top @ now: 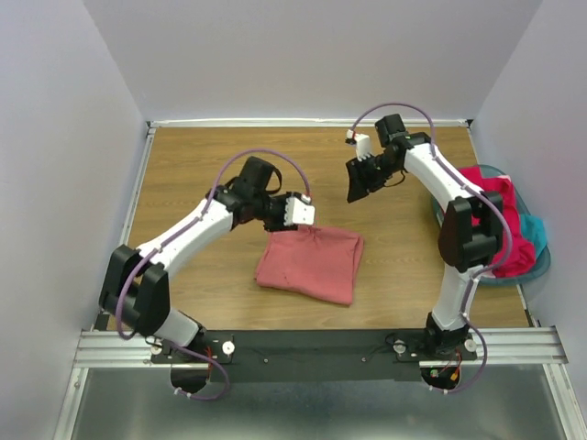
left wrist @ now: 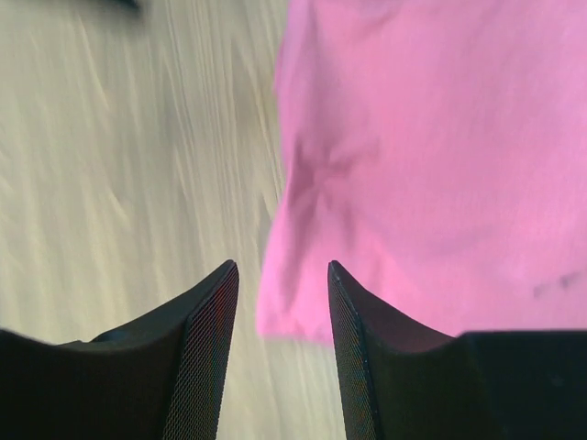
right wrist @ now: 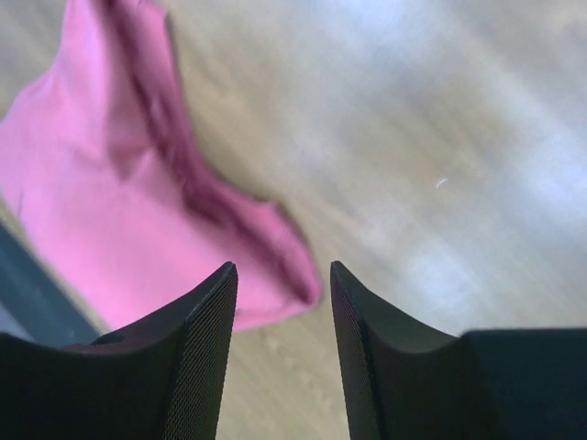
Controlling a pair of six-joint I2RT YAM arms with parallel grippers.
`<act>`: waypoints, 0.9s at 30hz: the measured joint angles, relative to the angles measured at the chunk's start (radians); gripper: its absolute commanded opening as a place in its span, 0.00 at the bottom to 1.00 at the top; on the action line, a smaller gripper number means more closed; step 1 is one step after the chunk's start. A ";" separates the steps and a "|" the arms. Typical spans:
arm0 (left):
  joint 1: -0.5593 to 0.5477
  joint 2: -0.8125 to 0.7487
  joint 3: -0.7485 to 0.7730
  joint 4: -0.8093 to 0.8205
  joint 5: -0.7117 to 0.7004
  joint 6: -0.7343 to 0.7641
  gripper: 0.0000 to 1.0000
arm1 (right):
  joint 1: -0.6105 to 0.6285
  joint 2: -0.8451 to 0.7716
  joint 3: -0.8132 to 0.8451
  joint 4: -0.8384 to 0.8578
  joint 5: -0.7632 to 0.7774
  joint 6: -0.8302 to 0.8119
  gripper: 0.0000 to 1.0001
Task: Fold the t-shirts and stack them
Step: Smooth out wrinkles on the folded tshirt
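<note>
A salmon-pink t-shirt (top: 312, 263) lies folded into a rough rectangle on the wooden table. It also shows in the left wrist view (left wrist: 440, 165) and the right wrist view (right wrist: 101, 202). My left gripper (top: 303, 212) hovers open and empty well above the shirt's far left corner. My right gripper (top: 358, 183) is open and empty, raised above the table behind the shirt's far right corner. A magenta-red t-shirt (top: 500, 215) and a teal t-shirt (top: 535, 232) lie bunched in the basket at the right.
A round teal plastic basket (top: 541, 264) stands at the table's right edge, beside the right arm. White walls close in the back and both sides. A metal rail (top: 312, 346) runs along the near edge.
</note>
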 measured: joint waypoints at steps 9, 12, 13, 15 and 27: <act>0.229 0.318 0.261 -0.212 0.117 0.012 0.62 | 0.017 -0.058 -0.160 -0.059 -0.060 -0.101 0.52; 0.255 0.399 0.317 -0.272 0.137 0.029 0.62 | 0.017 -0.058 -0.174 -0.071 -0.066 -0.131 0.52; 0.261 0.424 0.335 -0.289 0.142 0.034 0.62 | 0.017 -0.057 -0.178 -0.072 -0.068 -0.139 0.52; 0.266 0.448 0.351 -0.309 0.146 0.039 0.63 | 0.017 -0.056 -0.186 -0.076 -0.071 -0.158 0.52; 0.266 0.534 0.384 -0.376 0.175 0.079 0.53 | 0.017 0.004 -0.238 -0.078 -0.071 -0.228 0.58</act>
